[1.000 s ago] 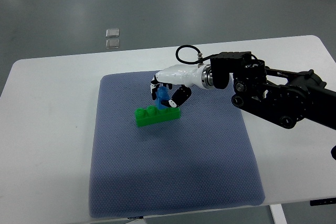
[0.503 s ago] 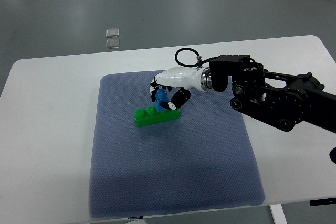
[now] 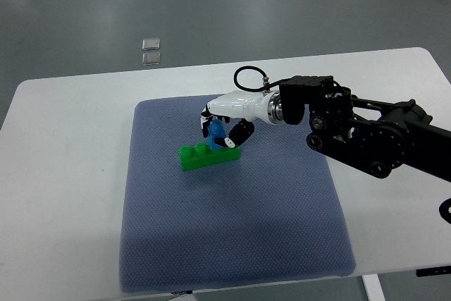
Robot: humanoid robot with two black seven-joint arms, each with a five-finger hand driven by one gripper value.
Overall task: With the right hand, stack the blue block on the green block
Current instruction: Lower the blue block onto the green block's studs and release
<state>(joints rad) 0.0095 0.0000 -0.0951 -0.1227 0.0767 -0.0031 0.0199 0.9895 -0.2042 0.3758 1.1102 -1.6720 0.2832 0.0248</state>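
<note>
Top view, steep downward angle. White table (image 3: 63,174) across the frame, grey floor beyond.
Blue-grey textured mat (image 3: 232,237): centre of table, mostly bare.
Green block (image 3: 201,156): long studded brick, left of mat centre, lying flat, slightly angled.
Blue block (image 3: 218,134): small, at the right end of the green block, on or just above its studs; contact not discernible.
Right hand (image 3: 224,123): white shell, black finger segments, entering from the right edge on a black arm (image 3: 373,139); fingers (image 3: 238,134) curled around the blue block, partly hiding it.
Black cable loop (image 3: 246,75): above the wrist.
Two small clear squares (image 3: 150,50): on the floor, upper left.
No legible labels or writing.
</note>
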